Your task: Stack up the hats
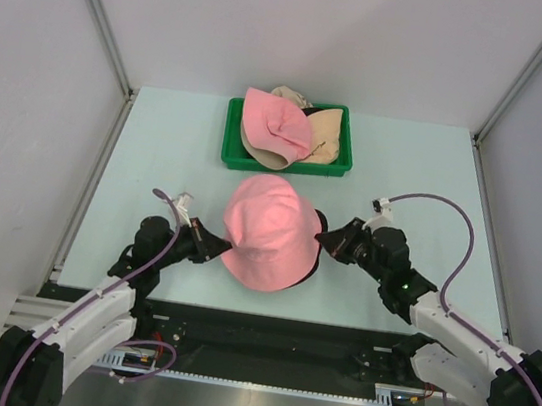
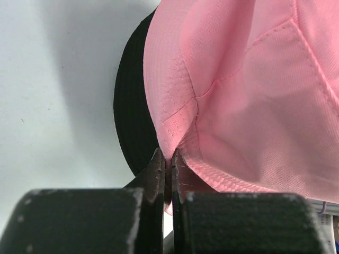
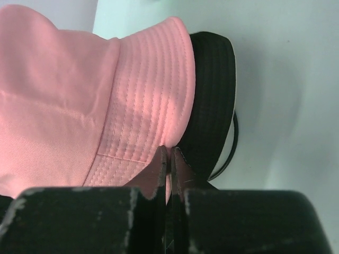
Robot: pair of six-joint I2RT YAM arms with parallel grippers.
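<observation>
A pink bucket hat sits over a black hat in the middle of the table, only the black brim showing. My left gripper is shut on the pink hat's left brim, with the black hat behind it. My right gripper is shut on the pink hat's right brim, beside the black hat. Another pink hat lies on beige hats in the tray.
The green tray stands at the back centre. A thin black wire curves out below the black hat. White walls with metal posts close in the left, right and back.
</observation>
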